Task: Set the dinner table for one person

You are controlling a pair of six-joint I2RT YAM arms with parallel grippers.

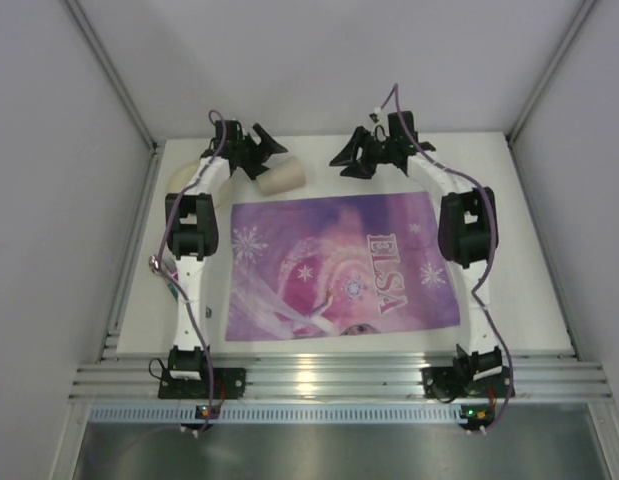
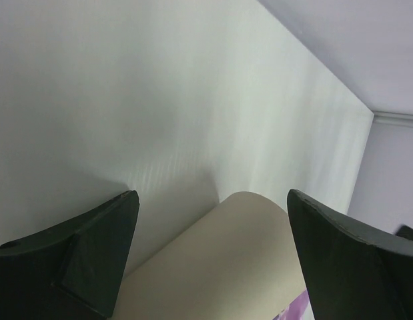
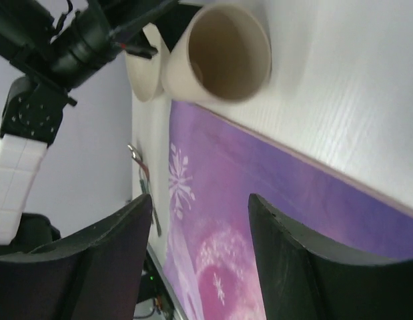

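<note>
Dinner table [image 1: 509,270], plain matte white

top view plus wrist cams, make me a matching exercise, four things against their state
Things:
1 cream cup
2 purple placemat
3 left gripper
4 right gripper

States:
a open, nothing between its fingers
b lying on its side
c flat, picture side up
d open, fingers either side of the cup

Pairs: 1-b, 2-c, 3-d, 4-a

dinner table [image 1: 519,290] — matt white | cup [image 1: 282,180] — matt cream, smooth | placemat [image 1: 289,240] slight sheen | rail [image 1: 339,380] ribbed metal
</note>
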